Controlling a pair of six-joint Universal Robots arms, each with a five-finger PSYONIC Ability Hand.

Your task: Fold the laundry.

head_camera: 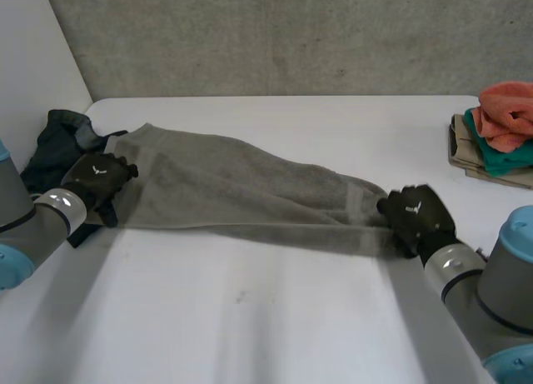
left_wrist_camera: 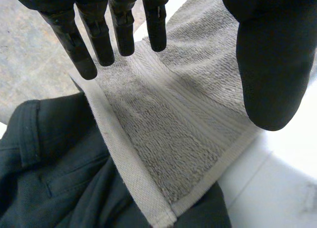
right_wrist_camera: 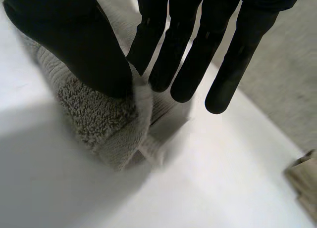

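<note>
One grey towel (head_camera: 241, 192) is counted on the one white surface (head_camera: 275, 317). One dark garment (head_camera: 54, 138) is counted as well. Two robot hands are counted: the left robot hand (head_camera: 100, 180) and the right robot hand (head_camera: 416, 217). One pile of folded cloths (head_camera: 490, 134) is counted. Three pieces are made out in it: one coral cloth (head_camera: 508, 109), one teal cloth (head_camera: 500, 157) and one beige cloth (head_camera: 476, 166). The beige layer may be more than one piece, since its folds cannot be told apart.
</note>
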